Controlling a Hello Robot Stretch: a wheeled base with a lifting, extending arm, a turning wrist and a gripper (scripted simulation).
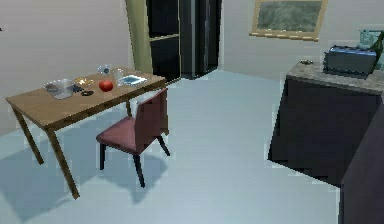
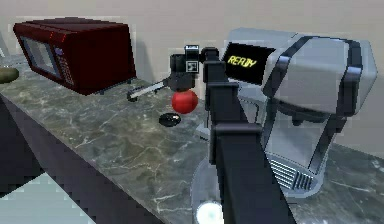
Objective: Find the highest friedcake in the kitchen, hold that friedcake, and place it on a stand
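Near the gripper [image 2: 136, 95], a dark blob [image 2: 172, 120]

Dk-red microwave [image 2: 76, 52], grey marbled counter [image 2: 108, 142], red round obj [image 2: 183, 101], grey/blk coffee mach. [image 2: 312, 82].

Dark square arm bar [image 2: 238, 150], two small white squares [image 2: 185, 63] with black marks, dark gripper [image 2: 137, 96] body, thin pale fingers [image 2: 152, 89]

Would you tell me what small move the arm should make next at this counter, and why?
Probably lift the arm slightly. The end effector is near a red round thing at the stone counter, and I cannot tell whether it holds it; a short lift would likely show that.
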